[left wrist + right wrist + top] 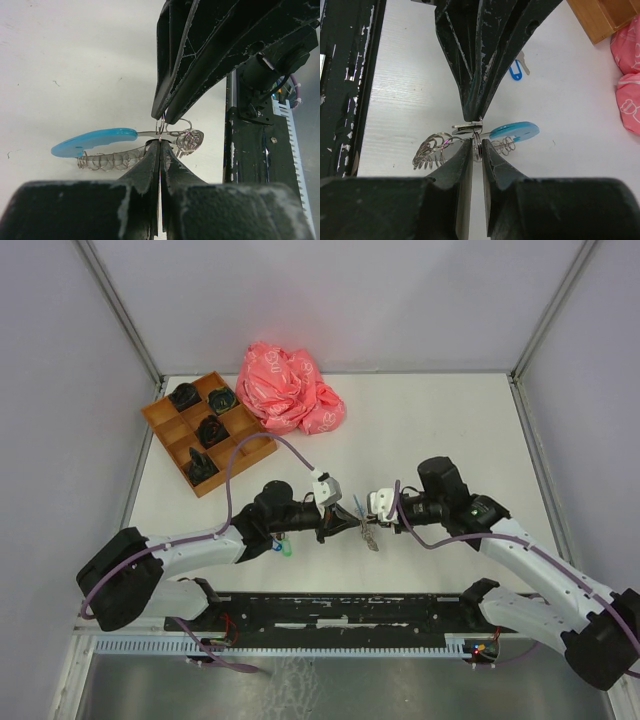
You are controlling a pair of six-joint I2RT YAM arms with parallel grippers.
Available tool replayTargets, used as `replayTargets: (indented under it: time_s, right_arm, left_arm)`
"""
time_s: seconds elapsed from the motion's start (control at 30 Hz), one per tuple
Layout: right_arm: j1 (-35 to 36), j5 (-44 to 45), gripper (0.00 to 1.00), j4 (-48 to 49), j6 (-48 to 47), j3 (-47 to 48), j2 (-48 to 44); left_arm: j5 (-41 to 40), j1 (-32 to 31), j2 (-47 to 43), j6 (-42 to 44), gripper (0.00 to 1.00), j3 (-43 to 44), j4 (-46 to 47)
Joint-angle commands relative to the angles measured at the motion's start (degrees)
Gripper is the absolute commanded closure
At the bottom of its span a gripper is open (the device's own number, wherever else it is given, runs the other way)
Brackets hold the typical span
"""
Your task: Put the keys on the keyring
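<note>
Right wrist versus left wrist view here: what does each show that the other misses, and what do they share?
Only right wrist: a blue-tagged key on the table, a wooden tray corner, the pink bag. Only left wrist: a white slotted strip and purple cable at the right edge. Both: left gripper and right gripper meeting tip to tip, closed on the keyring beside its light blue segment.

One keyring (515,131), one tray (158,412), one pink bag (290,390), one key (515,71), maybe more.

Shiny coiled-metal keyring (107,161) with glossy blue plastic segment; matt white table (75,60).
</note>
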Motion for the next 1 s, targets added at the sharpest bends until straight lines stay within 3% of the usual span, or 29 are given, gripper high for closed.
replayTargets:
  time_s: [0.0, 0.17, 0.33, 0.8, 0.97]
  right_arm:
    - [0.10, -2.45, 0.81, -1.06, -1.38, 2.80, 0.84]
    - [0.36, -2.13, 0.86, -3.17, -2.53, 3.75, 1.68]
    - [0.37, -1.40, 0.99, -1.94, -1.66, 3.46, 0.81]
    - [-0.72, -3.93, 0.99, 20.07, 14.35, -4.38, -5.06]
    - [-0.83, -4.77, 0.99, 23.62, 16.62, -5.94, -5.10]
  left_arm:
    - [0.28, -0.32, -2.16, 2.15, 0.97, 2.70, 1.21]
    - [0.28, -0.29, -2.22, 2.26, 0.97, 2.90, 0.59]
    - [-0.26, -0.27, -2.68, 2.26, 0.97, 2.62, 0.06]
    - [-4.01, -0.25, -1.63, -0.30, 0.97, 0.27, -0.41]
    - [-4.04, -0.24, 0.02, -1.18, 0.97, 0.41, 1.65]
